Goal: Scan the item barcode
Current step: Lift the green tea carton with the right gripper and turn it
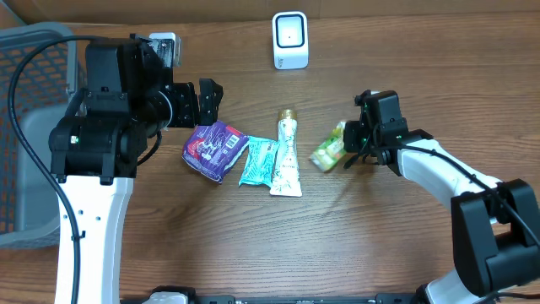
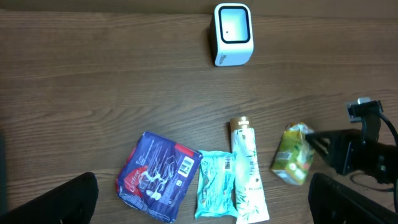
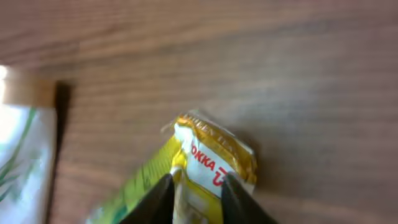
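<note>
A small green-and-yellow snack packet (image 1: 329, 152) lies on the wooden table, right of the other items. My right gripper (image 1: 353, 145) is at its right end. In the right wrist view the two dark fingertips (image 3: 155, 199) stand slightly parted over the packet's (image 3: 211, 155) crimped end, so my right gripper (image 3: 196, 193) is open. The white barcode scanner (image 1: 290, 40) stands at the back centre of the table. My left gripper (image 1: 208, 101) hovers wide open above the left side, holding nothing. In the left wrist view the scanner (image 2: 233, 34) and the packet (image 2: 293, 155) both show.
A purple packet (image 1: 215, 150), a teal packet (image 1: 258, 162) and a white tube (image 1: 286, 156) lie side by side in the middle. A grey wire basket (image 1: 25, 127) fills the left edge. The tube's cap end (image 3: 18, 149) lies just left of the snack packet.
</note>
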Robot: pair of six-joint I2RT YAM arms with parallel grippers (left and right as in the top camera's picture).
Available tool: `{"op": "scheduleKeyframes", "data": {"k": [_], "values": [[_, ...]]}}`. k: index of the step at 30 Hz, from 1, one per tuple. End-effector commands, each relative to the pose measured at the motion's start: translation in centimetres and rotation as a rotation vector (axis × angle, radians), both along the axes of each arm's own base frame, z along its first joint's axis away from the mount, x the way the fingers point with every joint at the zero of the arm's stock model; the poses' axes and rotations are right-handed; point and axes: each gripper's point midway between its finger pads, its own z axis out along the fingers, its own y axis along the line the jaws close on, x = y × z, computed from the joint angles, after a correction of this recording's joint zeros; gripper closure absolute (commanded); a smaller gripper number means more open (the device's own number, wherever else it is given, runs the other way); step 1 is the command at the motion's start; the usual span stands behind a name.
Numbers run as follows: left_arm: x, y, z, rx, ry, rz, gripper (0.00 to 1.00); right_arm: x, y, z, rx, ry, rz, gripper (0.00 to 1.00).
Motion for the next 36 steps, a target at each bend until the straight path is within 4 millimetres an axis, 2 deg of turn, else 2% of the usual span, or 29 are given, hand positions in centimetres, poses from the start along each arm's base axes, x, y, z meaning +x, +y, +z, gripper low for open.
{"op": "scheduleKeyframes", "data": {"k": [1,3,6,8,9,10,13,15,19,22,24,26,30,33,36], "values": [[0.3,0.3,0.2,-0.003,-0.003,0.02,0.0,1.3,-2.5,-1.4,-0.099,-0.053,-0.025,0.62],[0.3,0.3,0.2,-0.003,-0.002,0.02,0.0,2.1,-2.2,-0.4,-0.094,-0.087,-0.013,0.6],[0.3,0.3,0.2,-0.003,-0.002,0.02,0.0,2.8,-0.6,2.3,-0.024,-0.108,0.039,0.58],[0.3,0.3,0.2,-0.003,-0.002,0.02,0.0,2.2,0.9,5.5,0.048,-0.087,0.095,0.58],[0.3,0.3,0.2,-0.003,-0.002,0.02,0.01,1.9,1.1,6.0,0.058,-0.077,0.104,0.58],[0.3,0.3,0.2,-0.003,-0.002,0.021,0.0,1.1,1.5,7.4,0.083,-0.047,0.125,0.56],[0.3,0.3,0.2,-0.003,-0.001,0.021,0.0,-0.9,2.1,8.8,0.133,0.032,0.136,0.49],[0.3,0.3,0.2,-0.003,-0.001,0.021,0.0,-2.2,2.1,8.3,0.166,0.106,0.098,0.47],[0.3,0.3,0.2,-0.003,-0.002,0.02,0.01,-4.5,2.3,5.6,0.178,0.239,0.039,0.48],[0.3,0.3,0.2,-0.003,-0.001,0.02,0.0,-4.6,0.9,3.4,0.076,0.263,-0.068,0.48],[0.3,0.3,0.2,-0.003,-0.001,0.02,0.0,-4.4,0.3,2.4,0.039,0.274,-0.118,0.45],[0.3,0.3,0.2,-0.003,-0.001,0.02,0.0,-4.1,0.4,1.5,0.036,0.281,-0.119,0.39],[0.3,0.3,0.2,-0.003,-0.001,0.02,0.01,-4.5,0.3,-1.1,0.016,0.344,-0.121,0.34],[0.3,0.3,0.2,-0.003,-0.001,0.02,0.0,-5.2,0.1,-2.1,0.0,0.387,-0.123,0.33],[0.3,0.3,0.2,-0.003,-0.001,0.02,0.0,-5.7,-0.4,-2.3,-0.02,0.407,-0.127,0.33]]}}
